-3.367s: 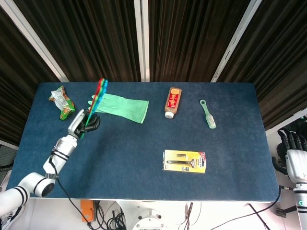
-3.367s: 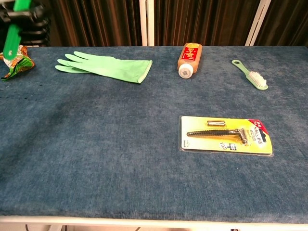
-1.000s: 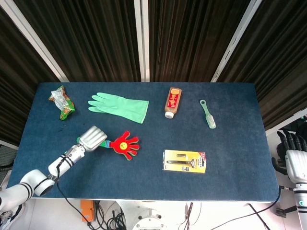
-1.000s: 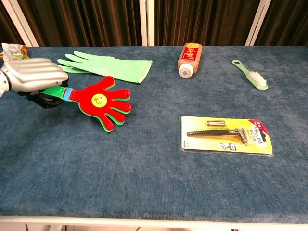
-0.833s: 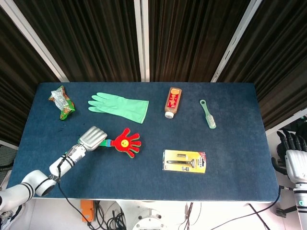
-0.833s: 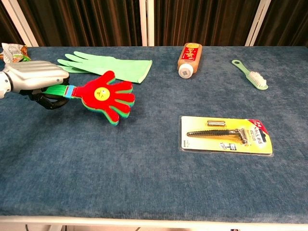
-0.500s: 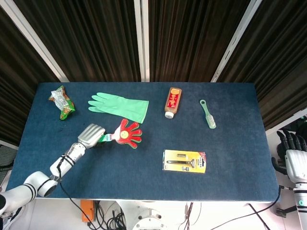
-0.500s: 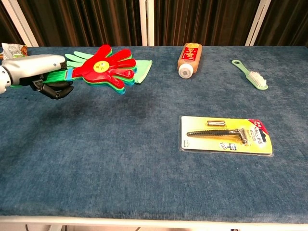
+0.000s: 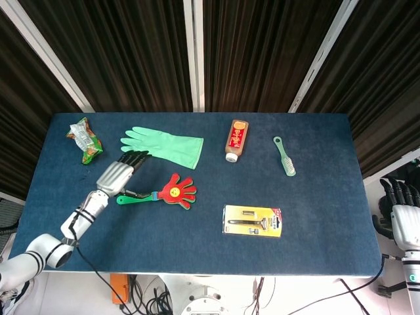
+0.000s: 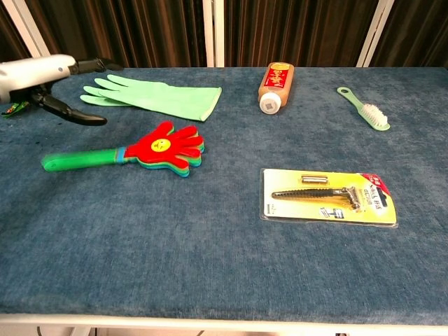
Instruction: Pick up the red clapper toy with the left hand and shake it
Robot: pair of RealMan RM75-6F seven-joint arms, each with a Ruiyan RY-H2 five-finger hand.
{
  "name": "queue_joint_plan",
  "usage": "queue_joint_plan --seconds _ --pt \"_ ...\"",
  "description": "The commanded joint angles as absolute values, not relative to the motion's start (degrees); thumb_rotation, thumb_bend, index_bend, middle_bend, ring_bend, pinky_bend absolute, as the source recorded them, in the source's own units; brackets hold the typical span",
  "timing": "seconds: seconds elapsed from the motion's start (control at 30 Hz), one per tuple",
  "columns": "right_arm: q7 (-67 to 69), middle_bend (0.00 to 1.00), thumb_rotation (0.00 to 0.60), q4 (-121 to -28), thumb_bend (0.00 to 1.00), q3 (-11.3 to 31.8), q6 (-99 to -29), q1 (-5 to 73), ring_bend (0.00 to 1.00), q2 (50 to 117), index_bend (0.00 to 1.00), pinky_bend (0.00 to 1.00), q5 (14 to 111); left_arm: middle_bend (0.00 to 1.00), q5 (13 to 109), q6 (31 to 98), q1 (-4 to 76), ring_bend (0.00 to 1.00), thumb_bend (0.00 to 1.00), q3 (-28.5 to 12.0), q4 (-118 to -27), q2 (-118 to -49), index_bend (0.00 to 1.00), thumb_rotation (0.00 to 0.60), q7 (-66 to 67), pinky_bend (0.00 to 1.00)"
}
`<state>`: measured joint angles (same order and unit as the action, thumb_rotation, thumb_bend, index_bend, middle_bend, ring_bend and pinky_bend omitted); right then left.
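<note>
Red clapper toy flat on the blue felt table, left of centre, green handle toward the left edge, just apart from the left hand. Fingers spread, holding nothing; half a second ago clamped on the handle, toy aloft. Plastic hand-shaped paddles, smiley on top. Right hand off the right edge, fingers' state not discernible.

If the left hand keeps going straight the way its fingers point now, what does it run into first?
Most likely the green rubber glove. The left hand is open, fingers aimed up-table at the glove's fingertip end. It is raised above the cloth, so depth is unclear and it might pass over. The red clapper toy lies to its side, outside that line.
</note>
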<state>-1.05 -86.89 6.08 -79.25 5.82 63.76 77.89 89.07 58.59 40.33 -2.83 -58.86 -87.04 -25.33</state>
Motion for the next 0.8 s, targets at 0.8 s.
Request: queue_joint_plan --seconds 0.8 --pt "-6.7 0.0 0.6 -89.9 0.29 7.6 -80.3 6.6 0.0 64.7 0.0 0.0 76.6 0.0 82.1 83.2 12.3 0.0 0.16 2.4 -63.3 -73.9 0.0 0.338 -10.1 0.0"
